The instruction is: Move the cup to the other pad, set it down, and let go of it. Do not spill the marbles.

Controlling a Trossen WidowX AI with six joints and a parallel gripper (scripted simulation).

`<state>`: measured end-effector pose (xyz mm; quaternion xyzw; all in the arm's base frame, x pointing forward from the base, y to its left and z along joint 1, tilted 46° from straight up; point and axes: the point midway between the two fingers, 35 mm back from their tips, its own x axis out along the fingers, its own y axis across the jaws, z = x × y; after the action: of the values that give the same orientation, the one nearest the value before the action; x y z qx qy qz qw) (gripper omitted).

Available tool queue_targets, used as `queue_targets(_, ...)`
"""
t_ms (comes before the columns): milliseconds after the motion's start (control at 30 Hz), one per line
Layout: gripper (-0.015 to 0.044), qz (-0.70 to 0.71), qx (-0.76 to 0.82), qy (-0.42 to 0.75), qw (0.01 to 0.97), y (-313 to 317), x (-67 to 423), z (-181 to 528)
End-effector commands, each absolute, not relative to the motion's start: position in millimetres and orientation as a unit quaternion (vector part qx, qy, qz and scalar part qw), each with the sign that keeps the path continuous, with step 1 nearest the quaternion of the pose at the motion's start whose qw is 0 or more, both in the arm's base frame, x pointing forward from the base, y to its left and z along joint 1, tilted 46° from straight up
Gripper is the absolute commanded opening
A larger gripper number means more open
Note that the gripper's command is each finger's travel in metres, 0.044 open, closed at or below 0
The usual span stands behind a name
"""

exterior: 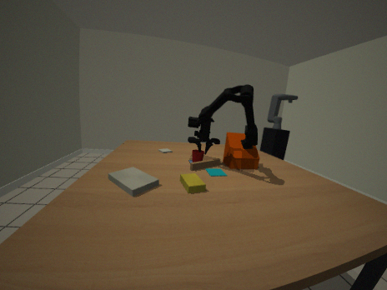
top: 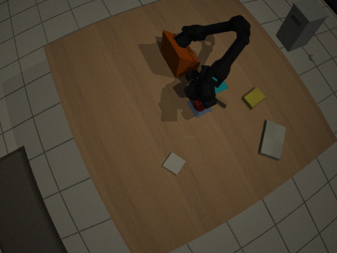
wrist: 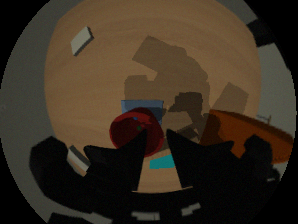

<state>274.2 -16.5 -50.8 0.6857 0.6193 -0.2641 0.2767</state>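
Note:
A red cup (top: pixel 198 105) (exterior: pixel 198 155) (wrist: pixel 128 129) with marbles stands upright on a blue pad (top: pixel 200 113) (wrist: pixel 136 104). A cyan pad (top: pixel 222 87) (exterior: pixel 216 172) (wrist: pixel 160 163) lies to its right, beyond a low wooden bar (top: pixel 221 104) (exterior: pixel 204 163). My gripper (top: pixel 199 100) (exterior: pixel 203 145) (wrist: pixel 156 131) hangs just above the cup, pointing down, its fingers partly open and over the cup's right rim. Nothing is held between them. The arm hides part of the cup and of both pads in the overhead view.
An orange box (top: pixel 178 54) (exterior: pixel 239 156) (wrist: pixel 246 132) stands close behind the cup by the arm's base. A yellow block (top: pixel 254 97) (exterior: pixel 193 182), a grey slab (top: pixel 273 139) (exterior: pixel 133 180) and a small white tile (top: pixel 173 163) (exterior: pixel 165 150) (wrist: pixel 81 40) lie on the table.

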Motion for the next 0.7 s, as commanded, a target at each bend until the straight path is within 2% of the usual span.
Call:
queue_targets(0, 0.0148, -0.264, 0.687, 0.620, 0.273, -9.9, 273.3, -56.0)
queue_targets(433, 0.0148, -0.263, 0.687, 0.620, 0.272, -0.6, 273.1, -63.9)
queue_targets(567, 0.0043, -0.263, 0.686, 0.620, 0.275, -2.4, 273.6, -63.1)
queue_targets(667, 0.0023, -0.263, 0.686, 0.620, 0.275, -2.4, 273.6, -63.1)
